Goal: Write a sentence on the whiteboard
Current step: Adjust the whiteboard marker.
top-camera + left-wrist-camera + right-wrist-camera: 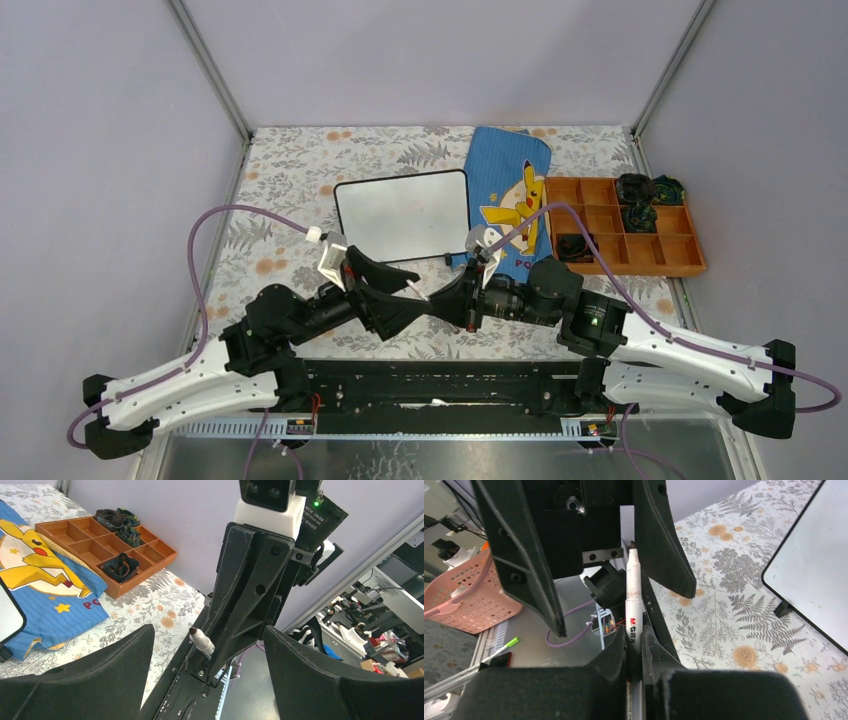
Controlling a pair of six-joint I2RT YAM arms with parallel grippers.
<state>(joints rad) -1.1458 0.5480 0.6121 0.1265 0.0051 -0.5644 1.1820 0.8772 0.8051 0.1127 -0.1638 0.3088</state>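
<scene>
- The right gripper point(634, 640) is clamped on the barrel of an M&G marker point(633, 587). Its bare nib points into the gap between the spread jaws of the left gripper point(400, 290), which is wide open and holds nothing.
- If the left jaws close this far forward, they would likely pinch the nib or the thin neck. That could smear ink or crush the tip.
- The two grippers sit nose to nose at lower centre of the top view. A small misjudged advance could knock them together and twist the marker out of line.
- If the right gripper lets go before the other has a firm hold, the marker would probably drop to the table edge.
- The whiteboard point(403, 215) lies at centre frame, just above the grippers and apart from them. Its surface looks blank.
- Nothing appears to pin the board. Pen pressure could slide it toward the blue Pikachu pouch point(512, 200), which lies just beside its right edge.
</scene>
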